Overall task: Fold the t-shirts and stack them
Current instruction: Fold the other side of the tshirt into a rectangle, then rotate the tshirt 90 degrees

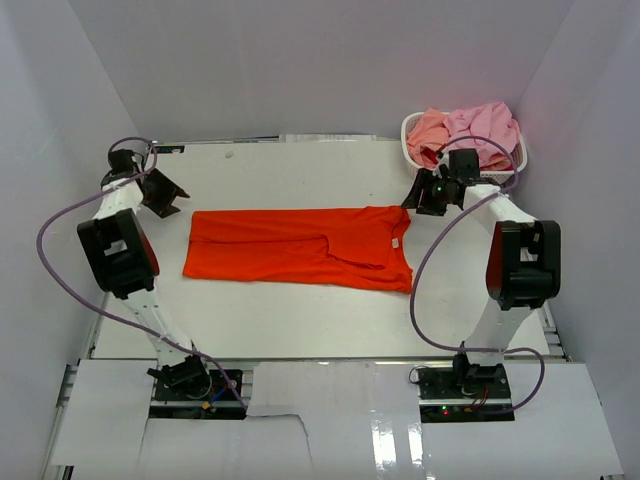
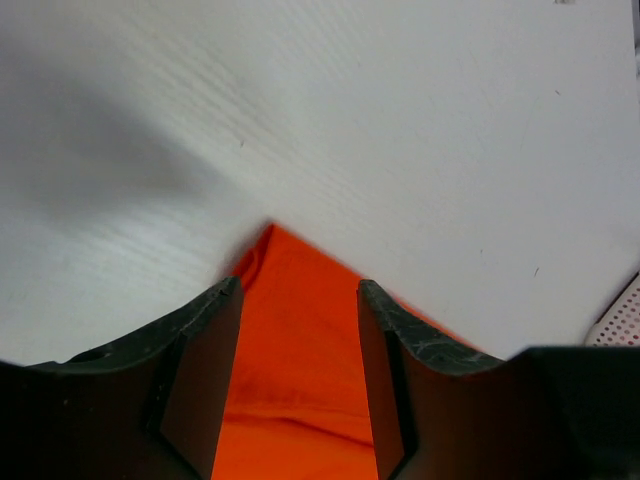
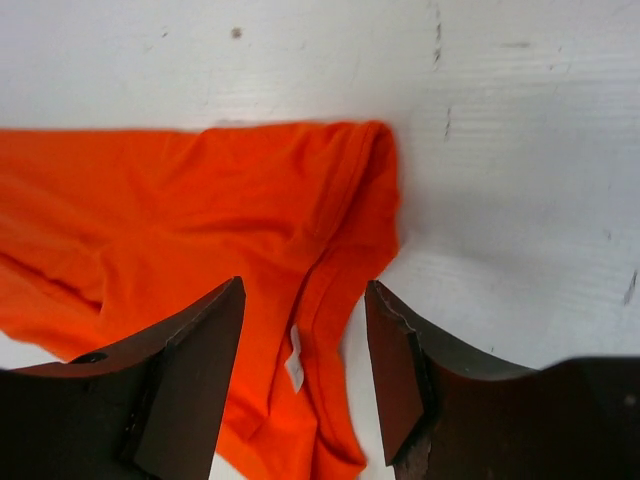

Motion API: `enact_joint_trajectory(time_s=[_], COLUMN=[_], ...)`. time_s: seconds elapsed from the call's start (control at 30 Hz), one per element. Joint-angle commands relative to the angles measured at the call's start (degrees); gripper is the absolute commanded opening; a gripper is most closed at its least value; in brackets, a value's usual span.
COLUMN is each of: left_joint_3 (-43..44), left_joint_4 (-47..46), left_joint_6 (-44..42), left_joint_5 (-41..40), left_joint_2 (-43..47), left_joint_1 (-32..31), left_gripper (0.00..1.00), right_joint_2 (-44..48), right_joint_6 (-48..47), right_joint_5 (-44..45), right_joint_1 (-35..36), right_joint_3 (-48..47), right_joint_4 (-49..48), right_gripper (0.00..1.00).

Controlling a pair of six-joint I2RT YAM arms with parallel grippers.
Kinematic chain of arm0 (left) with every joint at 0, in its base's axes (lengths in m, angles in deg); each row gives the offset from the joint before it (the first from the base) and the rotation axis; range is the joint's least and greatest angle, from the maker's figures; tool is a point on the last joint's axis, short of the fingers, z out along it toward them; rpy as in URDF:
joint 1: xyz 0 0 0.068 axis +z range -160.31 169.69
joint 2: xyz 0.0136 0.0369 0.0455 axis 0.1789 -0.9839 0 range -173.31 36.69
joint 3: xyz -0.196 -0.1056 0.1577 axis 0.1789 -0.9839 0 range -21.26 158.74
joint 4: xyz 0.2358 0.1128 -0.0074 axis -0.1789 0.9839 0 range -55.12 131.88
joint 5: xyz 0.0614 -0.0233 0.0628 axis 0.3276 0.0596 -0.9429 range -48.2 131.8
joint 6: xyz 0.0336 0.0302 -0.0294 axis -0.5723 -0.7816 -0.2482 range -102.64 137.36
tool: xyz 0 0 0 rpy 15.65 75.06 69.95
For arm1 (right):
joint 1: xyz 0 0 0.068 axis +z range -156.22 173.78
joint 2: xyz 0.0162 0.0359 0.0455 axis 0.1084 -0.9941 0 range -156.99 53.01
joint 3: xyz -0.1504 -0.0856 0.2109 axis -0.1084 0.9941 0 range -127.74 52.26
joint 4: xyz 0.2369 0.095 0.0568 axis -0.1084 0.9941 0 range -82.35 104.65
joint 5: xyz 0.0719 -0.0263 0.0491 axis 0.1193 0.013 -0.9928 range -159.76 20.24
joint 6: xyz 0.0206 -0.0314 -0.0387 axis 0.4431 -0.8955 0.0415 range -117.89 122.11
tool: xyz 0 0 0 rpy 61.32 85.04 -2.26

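White tabletop (image 1: 300,320), bright orange-red cloth t-shirt (image 1: 290,245) folded at centre

My left gripper (image 2: 300,285) hovers unclenched over the shirt's left corner. My right gripper (image 3: 304,285) gapes empty above its collar end. Pink and salmon cloth shirts (image 1: 470,128) fill the white perforated plastic basket (image 1: 406,135), far right.

Bright, even overhead light washes the white counter (image 1: 300,330). Glare streaks the glossy sheet (image 1: 400,445) at its near edge. A soft grey shadow (image 2: 90,150) dims the left wrist view's upper left corner.
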Motion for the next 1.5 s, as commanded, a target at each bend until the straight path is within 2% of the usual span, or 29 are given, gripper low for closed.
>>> enact_joint_trajectory(time_s=[0.0, 0.2, 0.3, 0.63, 0.83, 1.1, 1.47], left_joint_3=[-4.3, -19.6, -24.4, -34.0, -37.4, -41.0, -44.1], left_joint_4=[3.8, 4.1, 4.1, 6.4, 6.6, 5.9, 3.3], left_joint_6=[-1.1, -1.1, -0.9, -0.3, 1.8, 2.2, 0.9], left_joint_5=[-3.4, -4.3, -3.2, 6.0, 6.1, 7.3, 8.1], left_joint_2=[11.7, 24.6, 29.3, 38.7, 44.3, 44.9, 43.8], left_joint_1=[-0.2, -0.1, 0.6, 8.2, 10.2, 12.5, 15.7], left_gripper=[0.59, 0.58, 0.58, 0.58, 0.58, 0.57, 0.57], right_joint_2=[7.0, 19.6, 25.0, 39.0, 46.5, 48.3, 43.3], right_joint_6=[-1.6, -0.3, 0.2, -0.1, 1.3, 1.9, 2.1], right_joint_5=[0.2, 2.5, 2.5, 0.8, 0.6, -1.3, -2.5], right_joint_1=[0.4, 1.8, 2.4, 3.5, 4.4, 4.7, 5.0], right_joint_3=[4.1, 17.2, 23.0, 35.1, 41.0, 45.7, 47.3], right_joint_4=[0.5, -1.2, -1.3, 0.8, 2.8, 3.0, -1.2], right_gripper=[0.58, 0.58, 0.58, 0.55, 0.52, 0.52, 0.52])
